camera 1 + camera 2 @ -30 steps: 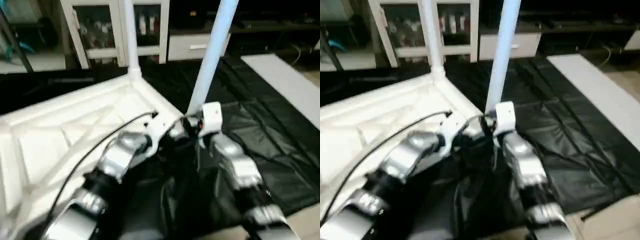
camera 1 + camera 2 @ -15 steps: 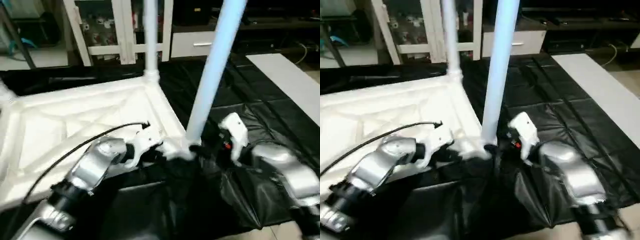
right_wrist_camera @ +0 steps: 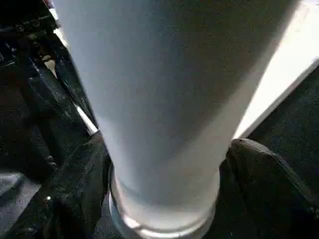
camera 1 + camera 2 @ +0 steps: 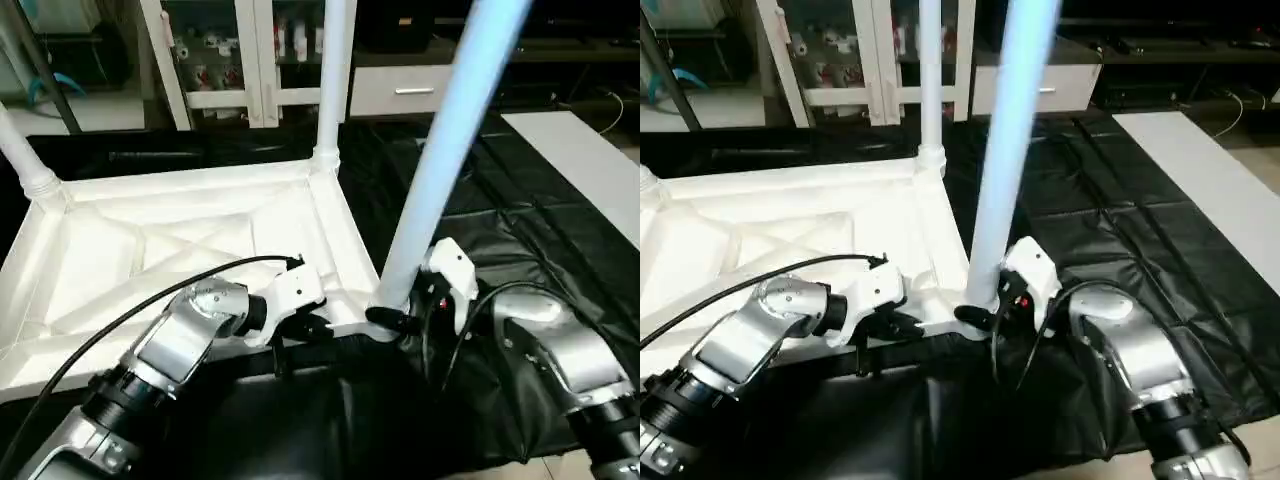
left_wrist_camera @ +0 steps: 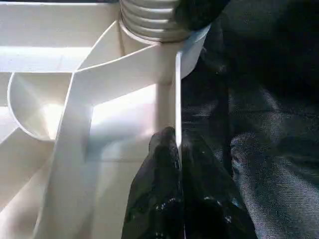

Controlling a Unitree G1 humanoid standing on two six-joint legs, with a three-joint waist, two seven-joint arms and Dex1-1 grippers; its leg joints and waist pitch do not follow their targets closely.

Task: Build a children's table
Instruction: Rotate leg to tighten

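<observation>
Seating the near-corner leg

My right gripper (image 4: 392,318) grips the leg (image 4: 440,160) at its base; it still leans in the socket. Beside it, my left gripper (image 5: 178,169) pinches the tabletop (image 4: 150,250) rim, steadying.

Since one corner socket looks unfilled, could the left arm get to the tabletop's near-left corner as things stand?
Probably not yet: the left gripper is pinching the tabletop rim beside the near leg.

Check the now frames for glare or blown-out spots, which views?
Left wrist view: hot patch on the tabletop ribs behind the dark left claw. Right wrist view: leg evenly grey, bright strip beside it. Left eye view: tabletop underside bright, ribs readable; black sheet shows sheen.
</observation>
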